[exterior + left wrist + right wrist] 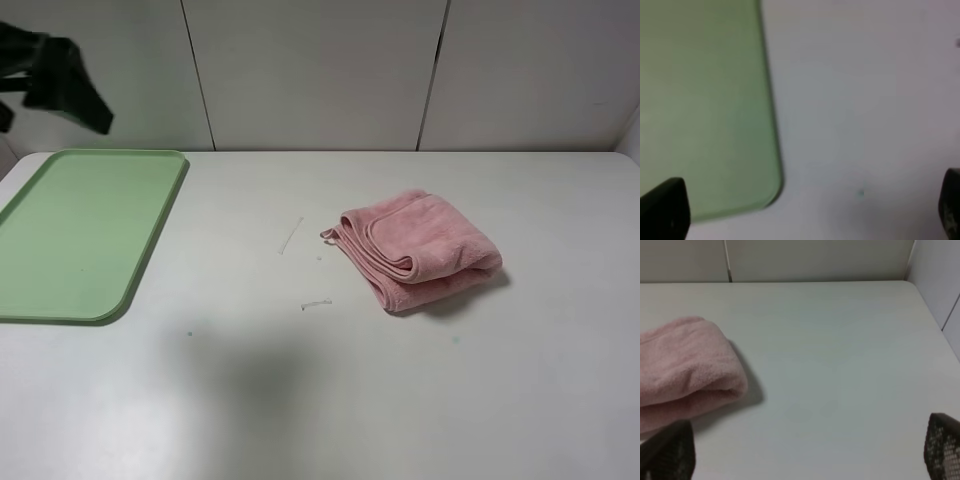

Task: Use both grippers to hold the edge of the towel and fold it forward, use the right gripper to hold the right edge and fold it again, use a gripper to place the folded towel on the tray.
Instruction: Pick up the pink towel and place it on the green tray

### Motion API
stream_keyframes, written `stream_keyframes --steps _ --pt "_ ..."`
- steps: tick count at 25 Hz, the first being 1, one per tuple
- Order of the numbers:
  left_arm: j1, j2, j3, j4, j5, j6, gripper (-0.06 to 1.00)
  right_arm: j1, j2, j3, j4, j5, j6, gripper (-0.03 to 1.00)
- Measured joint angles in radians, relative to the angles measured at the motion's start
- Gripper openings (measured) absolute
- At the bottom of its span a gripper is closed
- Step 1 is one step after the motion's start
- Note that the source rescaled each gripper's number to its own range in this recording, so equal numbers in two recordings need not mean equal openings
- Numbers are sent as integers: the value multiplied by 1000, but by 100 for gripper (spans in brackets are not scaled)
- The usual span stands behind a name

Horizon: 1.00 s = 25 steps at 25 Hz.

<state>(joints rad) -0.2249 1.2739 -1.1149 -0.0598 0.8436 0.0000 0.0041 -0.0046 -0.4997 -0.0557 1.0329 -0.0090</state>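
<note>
Exterior high: tray sits at left on the desk, pink towel lies folded right of centre, well apart from it, long axis slanting left-back to right-front. Left hand hovers spread wide by the tray corner. Right hand, fingers apart and empty, is high above the table with the towel in its view, so probably nearer.

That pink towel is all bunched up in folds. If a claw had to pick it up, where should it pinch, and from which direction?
Probably the thick rounded fold at the towel's right end, which faces the right gripper, open and empty some way off. Coming from the right, one finger could slide under the stack and one over, catching every layer. The left end shows loose separate hems and a small loop, so a pinch there might lift only some layers.
</note>
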Motion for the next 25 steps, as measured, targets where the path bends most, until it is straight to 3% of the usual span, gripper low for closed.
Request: stream_keyframes --steps 13,25 --pt "-364 485 -279 -10 -88 -243 100 0 0 0 0 0 0 100" --pt "-510 769 -512 -15 -89 -391 99 0 0 0 0 -1 0 100"
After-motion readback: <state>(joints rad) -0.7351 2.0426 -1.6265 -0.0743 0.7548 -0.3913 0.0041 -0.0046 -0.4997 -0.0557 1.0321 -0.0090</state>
